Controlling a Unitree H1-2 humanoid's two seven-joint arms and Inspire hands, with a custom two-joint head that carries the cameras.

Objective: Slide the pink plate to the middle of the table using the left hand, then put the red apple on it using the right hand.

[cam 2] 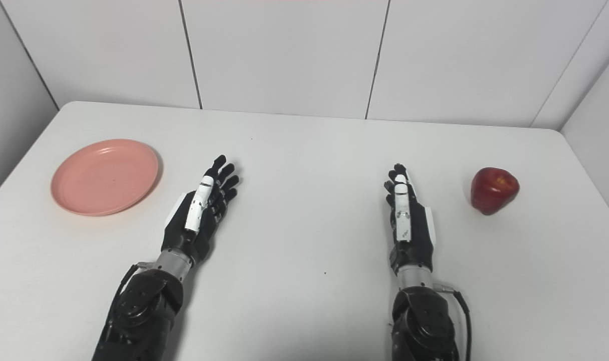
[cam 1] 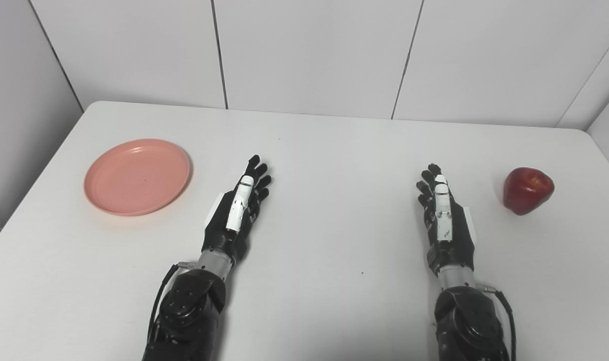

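Nothing was done yet: the plate [cam 1: 137, 176] lay left of the left robot hand [cam 1: 239, 208], the apple [cam 1: 528, 190] right of the right robot hand [cam 1: 445, 215], both hands released, fingers extended, on the tabletop [cam 1: 329, 165].

plate [cam 1: 137, 176] — plain pink | apple [cam 1: 527, 190] — dark red, faint yellow flecks | table [cam 1: 334, 150] — white
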